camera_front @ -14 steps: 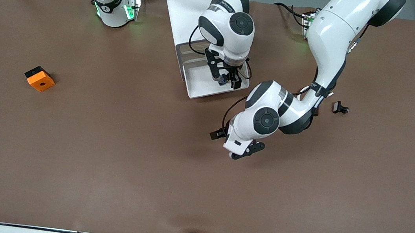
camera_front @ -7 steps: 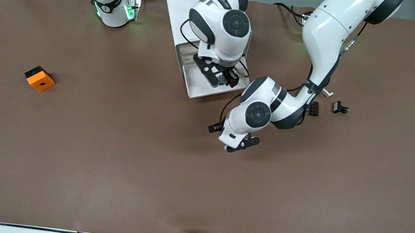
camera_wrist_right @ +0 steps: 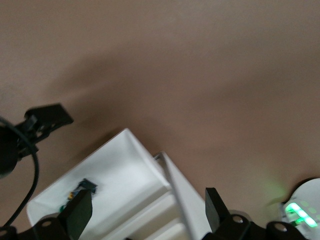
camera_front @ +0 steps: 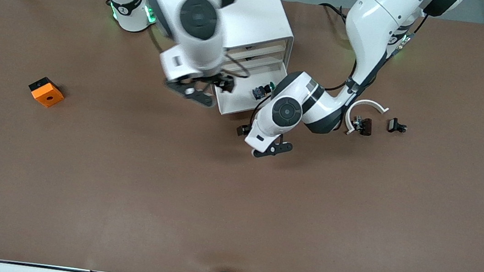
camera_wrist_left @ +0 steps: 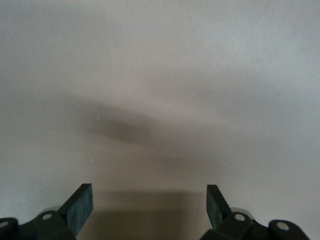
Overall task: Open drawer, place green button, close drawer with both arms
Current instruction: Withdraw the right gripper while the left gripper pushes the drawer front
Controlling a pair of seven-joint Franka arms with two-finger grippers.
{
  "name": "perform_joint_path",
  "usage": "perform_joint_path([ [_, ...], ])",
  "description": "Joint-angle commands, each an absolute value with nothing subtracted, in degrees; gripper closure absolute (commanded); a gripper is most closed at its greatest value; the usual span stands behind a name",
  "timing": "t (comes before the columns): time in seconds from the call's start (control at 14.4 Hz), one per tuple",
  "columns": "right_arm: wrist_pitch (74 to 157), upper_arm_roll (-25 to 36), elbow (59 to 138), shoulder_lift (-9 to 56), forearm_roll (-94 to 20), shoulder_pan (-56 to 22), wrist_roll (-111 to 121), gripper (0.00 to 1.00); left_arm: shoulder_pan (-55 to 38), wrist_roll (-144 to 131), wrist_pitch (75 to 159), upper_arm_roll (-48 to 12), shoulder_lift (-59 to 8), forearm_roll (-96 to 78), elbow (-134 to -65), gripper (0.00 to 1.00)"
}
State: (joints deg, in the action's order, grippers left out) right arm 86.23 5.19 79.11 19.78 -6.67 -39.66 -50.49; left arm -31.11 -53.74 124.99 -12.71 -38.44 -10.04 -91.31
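Brown table [camera_front: 125, 186] bearing the white cabinet [camera_front: 261, 18], whose lowest drawer [camera_front: 239, 103] stands pulled out with the button [camera_front: 262, 91] inside; the right gripper [camera_front: 201, 89] hangs over the drawer's edge, the left gripper [camera_front: 259, 143] over bare tabletop nearer the front camera, both with jaws spread and empty.

The open drawer [camera_front: 246, 102] has free room above its tray; only the button [camera_front: 262, 91] lies in it. The left tool [camera_front: 259, 143], fingers spread, hangs just by the drawer's front; the right tool [camera_front: 201, 88], also spread, blocks its edge toward the right arm's end. Open counter [camera_front: 233, 209] nearer the camera gives passage.
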Motion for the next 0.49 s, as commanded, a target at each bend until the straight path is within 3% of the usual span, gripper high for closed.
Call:
perform_joint_path([
  [0.0, 82.9, 4.2, 78.9, 15.9, -6.6, -31.6, -37.7, 0.00, -32.2, -53.5, 126.3, -12.7, -36.3, -9.0, -94.6, 0.00],
  [0.42, 78.8, 4.3, 78.9, 13.9, -3.3, -17.8, -16.2, 0.00, -34.4, -54.4, 125.9, -12.7, -35.3, -9.0, -96.5, 0.00],
])
